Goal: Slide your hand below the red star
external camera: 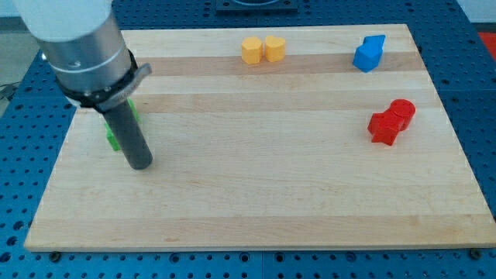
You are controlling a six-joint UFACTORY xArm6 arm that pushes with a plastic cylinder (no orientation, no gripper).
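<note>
The red star (383, 127) lies at the view's right, touching a red cylinder (402, 111) just up and right of it. My tip (140, 163) rests on the board at the view's left, far from the red star and slightly lower than it. The rod hides most of a green block (114, 140) right behind it; another bit of green (132, 108) shows beside the rod higher up.
Two yellow blocks, a hexagon (250, 49) and a heart-like one (273, 47), touch each other at the view's top centre. Two blue blocks (369, 53) sit together at the top right. The wooden board (256, 194) lies on a blue perforated table.
</note>
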